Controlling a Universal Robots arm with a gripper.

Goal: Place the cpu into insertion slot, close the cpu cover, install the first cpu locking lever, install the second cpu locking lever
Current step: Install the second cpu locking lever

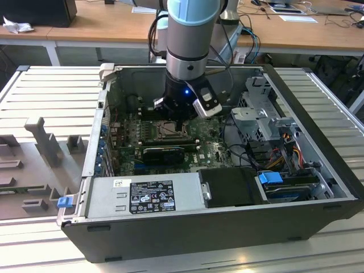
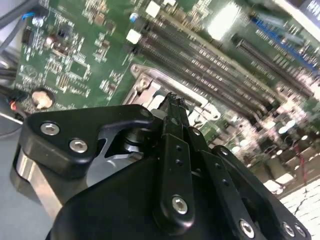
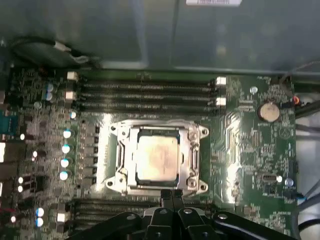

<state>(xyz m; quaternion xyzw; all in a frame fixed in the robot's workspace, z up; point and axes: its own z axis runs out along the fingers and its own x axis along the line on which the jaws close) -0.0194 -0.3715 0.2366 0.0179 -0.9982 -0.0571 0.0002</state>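
- In the first wrist view the end effector (image 3: 172, 194) hangs just at the edge of the socket, its two black fingers pressed together with nothing between them.
- In the second wrist view the same fingers (image 2: 176, 131) meet in one narrow dark blade, tip close above the metal rim of the socket.
- The cpu (image 3: 156, 156) lies flat inside the insertion slot (image 3: 121, 152), its pale silvery top facing up and square to the frame.
- The cpu cover (image 3: 192, 156) lies down around the chip, its window framing the metal top; whether the levers along its sides are latched, I cannot tell.
- Rows of long dark memory slots (image 3: 145, 92) run beside the socket on the green board (image 3: 250, 145), and a round coin battery (image 3: 269, 111) sits farther off.
- In the exterior view the arm (image 1: 192, 40) reaches down into the open computer case (image 1: 318, 165), its end effector over the socket in the middle of the board.
- A grey power supply box (image 1: 142, 196) lies along the case's near edge, and a blue clip (image 1: 270, 177) sits to the exterior view's right.
- The case rests on a ribbed grey surface (image 1: 45, 96).
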